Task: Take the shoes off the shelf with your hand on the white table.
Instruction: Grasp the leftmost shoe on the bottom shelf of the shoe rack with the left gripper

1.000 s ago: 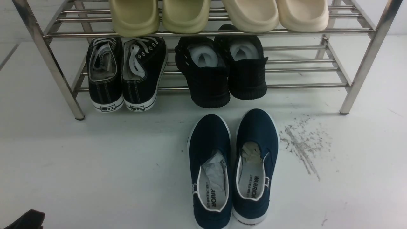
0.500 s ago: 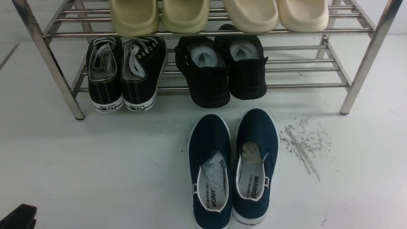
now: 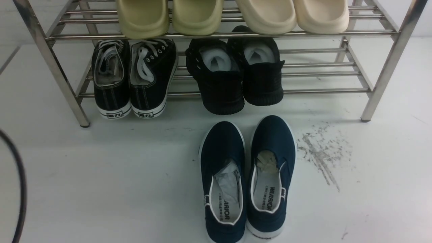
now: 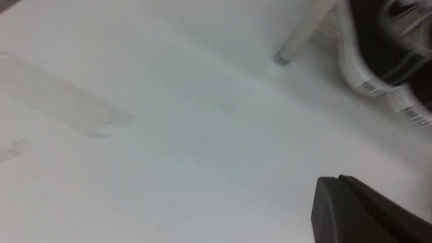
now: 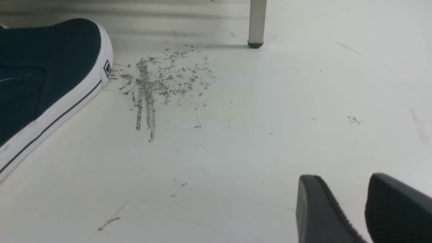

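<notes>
Nearest: left gripper, two black fingers pressed together, nothing held, above bare white table; that wrist view is blurred. Right gripper, two ridged fingers parted by a narrow gap, nothing between them, low over the table. One black cable curves along the left edge.

On the table: two navy slip-ons, side by side, heels toward the camera. One grey scuff patch just to their right.

One steel shelf, two tiers. Lower tier: the shoes, two black canvas lace-ups, at left, heels jutting past the front rail; two all-black knit sneakers to their right. Upper tier: two olive slides, two cream slides.
</notes>
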